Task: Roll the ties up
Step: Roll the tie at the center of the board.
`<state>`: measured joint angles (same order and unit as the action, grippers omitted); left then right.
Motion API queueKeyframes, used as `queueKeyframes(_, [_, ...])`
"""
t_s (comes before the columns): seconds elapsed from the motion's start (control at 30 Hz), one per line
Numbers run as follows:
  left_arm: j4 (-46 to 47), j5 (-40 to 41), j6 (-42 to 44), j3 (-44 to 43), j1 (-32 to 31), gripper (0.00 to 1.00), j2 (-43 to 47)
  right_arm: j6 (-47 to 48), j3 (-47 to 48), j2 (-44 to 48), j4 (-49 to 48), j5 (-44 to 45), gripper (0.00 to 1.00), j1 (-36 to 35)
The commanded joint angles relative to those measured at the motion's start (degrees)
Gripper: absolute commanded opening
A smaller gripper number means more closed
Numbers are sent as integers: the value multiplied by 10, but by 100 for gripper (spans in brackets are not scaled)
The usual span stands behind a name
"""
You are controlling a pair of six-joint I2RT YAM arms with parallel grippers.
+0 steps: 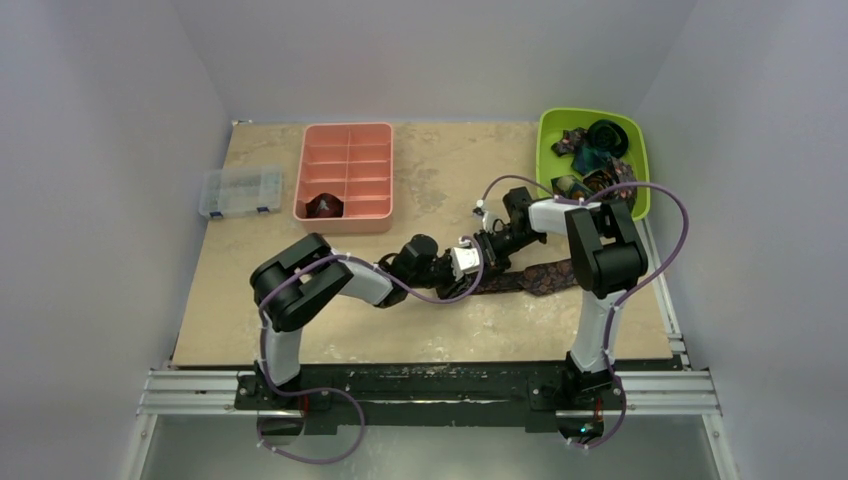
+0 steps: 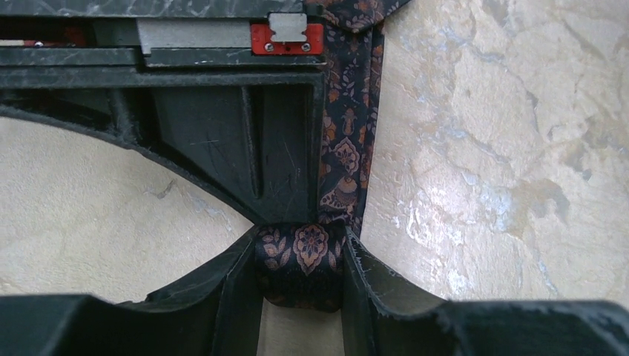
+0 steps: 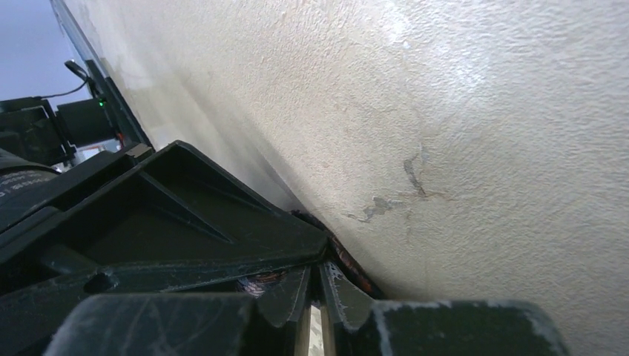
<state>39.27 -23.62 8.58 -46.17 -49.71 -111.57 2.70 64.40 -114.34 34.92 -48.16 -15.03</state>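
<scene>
Now: pink tray (image 1: 347, 127), one rolled tie (image 1: 325, 206) in near-left cell; green bin (image 1: 548, 140) holds loose ties (image 1: 595, 150); dark patterned tie (image 1: 540, 278) lies flat on table (image 1: 440, 170); left gripper (image 2: 300, 259) jaws, part open, clamp its rolled end; right gripper (image 3: 315, 297) jaws almost closed, thin slit, beside tie edge.

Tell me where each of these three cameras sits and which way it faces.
Top: above and behind, looking down on the table; left arm and right arm show.
Left wrist: on the left arm, looking along the left tool, closed on the tie's rolled end.
Right wrist: low, skimming the table past the right tool.
Shared: top and left wrist both show the tie.
</scene>
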Motion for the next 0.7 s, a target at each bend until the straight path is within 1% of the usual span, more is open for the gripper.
queueKeyframes(0.0, [-195, 30, 74, -2, -20, 27, 2, 48, 10, 5, -32, 81, 12, -20])
queueKeyframes(0.07, [-229, 36, 82, -7, -20, 27, 2, 44, 23, 14, -15, 71, 18, -13])
queueKeyframes(0.13, [-253, 44, 88, -15, -20, 26, -2, 45, 40, 21, 12, 65, 22, -3])
queueKeyframes(0.3, [-274, 49, 94, -29, -20, 25, -11, 46, 65, 52, 68, 31, 43, 46])
queueKeyframes(0.4, [-289, 52, 97, -40, -20, 25, -13, 47, 66, 67, 90, 8, 46, 54])
queueKeyframes(0.5, [-311, 56, 100, -53, -20, 25, -12, 8, 47, 76, 74, -43, 52, 51])
queueKeyframes(0.6, [-333, 61, 109, -63, -20, 26, -11, -16, 28, 73, 52, -80, 53, 39])
queueKeyframes(0.67, [-344, 65, 116, -65, -20, 26, -8, -21, 22, 69, 45, -86, 52, 30])
